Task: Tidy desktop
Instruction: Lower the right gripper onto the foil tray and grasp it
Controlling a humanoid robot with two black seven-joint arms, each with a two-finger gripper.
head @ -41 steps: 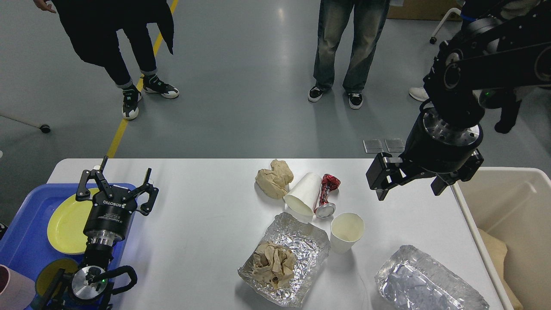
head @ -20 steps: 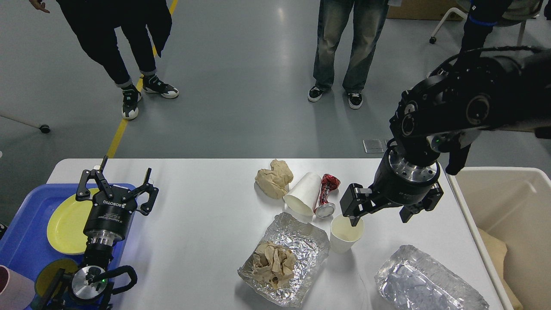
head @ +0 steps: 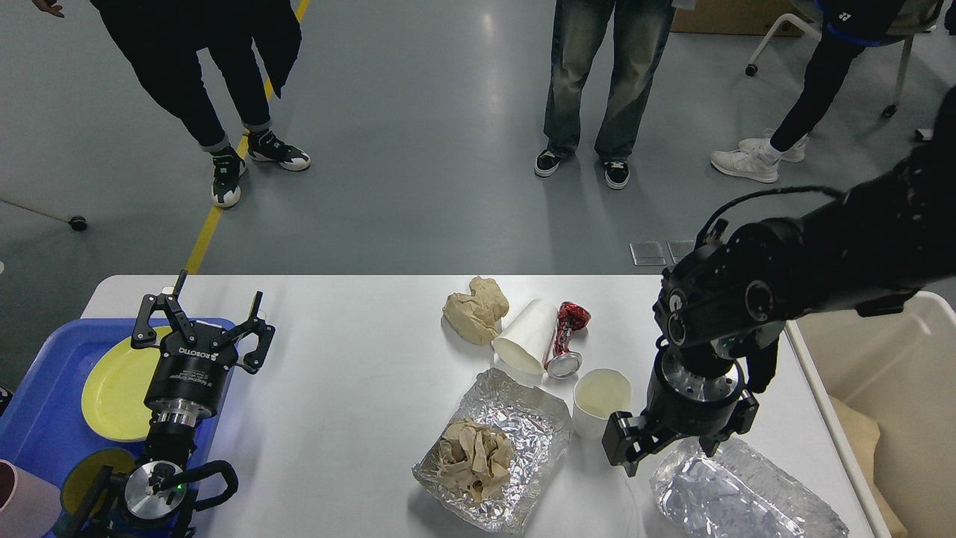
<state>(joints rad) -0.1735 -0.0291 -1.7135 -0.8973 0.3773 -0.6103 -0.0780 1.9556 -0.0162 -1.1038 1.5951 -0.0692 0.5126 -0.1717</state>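
The white desktop [head: 358,373] carries a litter of things at its middle and right. A crumpled brown paper ball [head: 476,308], a white paper cup on its side [head: 525,336] and a crushed red can [head: 565,340] lie together. An upright paper cup [head: 601,400] stands in front of them. A foil tray [head: 523,426] holds crumpled brown paper [head: 474,456]. My right gripper [head: 667,448] hangs open, pointing down, over the left end of a crumpled foil container [head: 739,493], just right of the upright cup. My left gripper [head: 198,317] is open above the blue tray, holding nothing.
A blue tray [head: 45,418] at the left edge holds a yellow plate [head: 119,392], and a pink cup [head: 22,504] shows at the bottom left corner. A beige bin [head: 889,373] stands off the table's right end. People stand on the floor beyond the table.
My right arm has swung down and toward me, from above the table's far right edge, past the upright cup, to over the foil container. The left arm has not moved.
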